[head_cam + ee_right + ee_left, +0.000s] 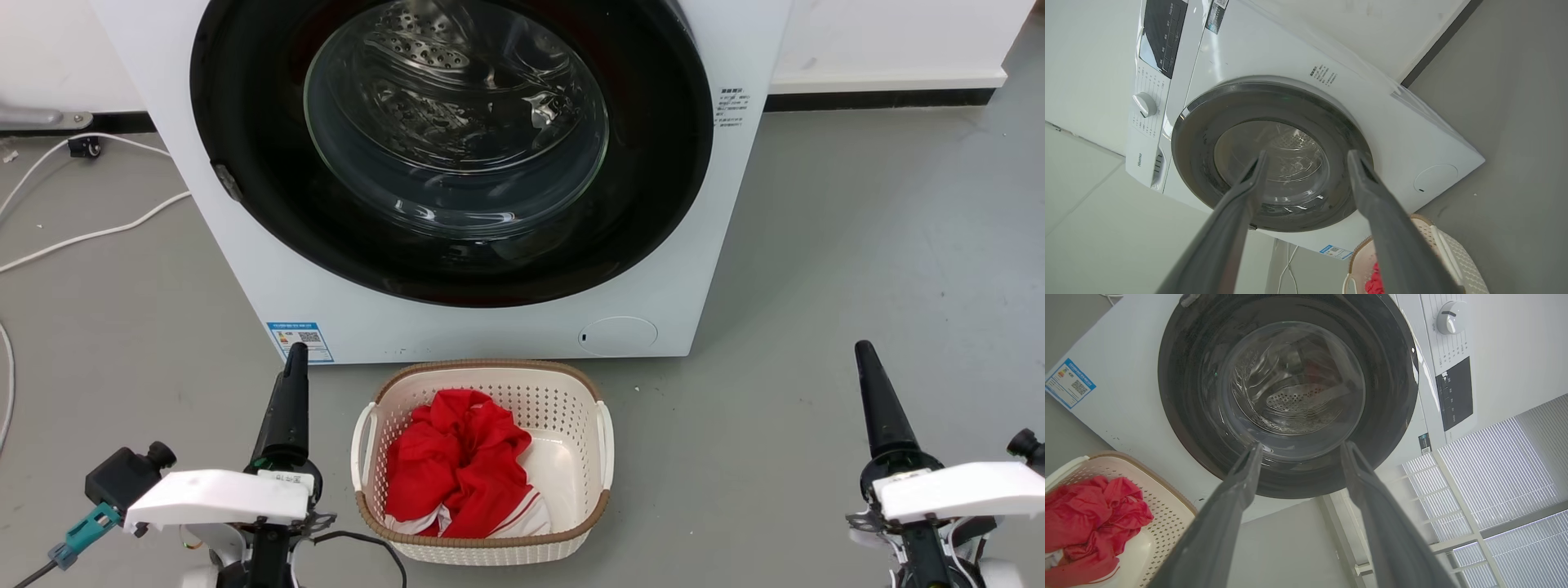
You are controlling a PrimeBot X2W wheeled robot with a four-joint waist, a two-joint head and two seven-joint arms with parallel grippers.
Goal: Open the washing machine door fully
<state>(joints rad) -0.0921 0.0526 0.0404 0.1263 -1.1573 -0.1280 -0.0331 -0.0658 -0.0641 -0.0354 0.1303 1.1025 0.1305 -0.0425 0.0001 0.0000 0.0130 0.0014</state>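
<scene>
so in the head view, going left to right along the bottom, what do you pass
left gripper → white laundry basket → right gripper

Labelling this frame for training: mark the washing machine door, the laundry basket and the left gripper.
washing machine door (245, 122): head view, glossy black ring, left side.
laundry basket (490, 365): head view, brown far rim.
left gripper (1302, 445): left wrist view, midway between its fingertips.

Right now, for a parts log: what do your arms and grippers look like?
The left gripper and right gripper each have two long, dark grey fingers tapering to narrow tips, set on a black base under a flat white plate. Beside the left plate are a black camera block, a teal connector and a black cable.
</scene>
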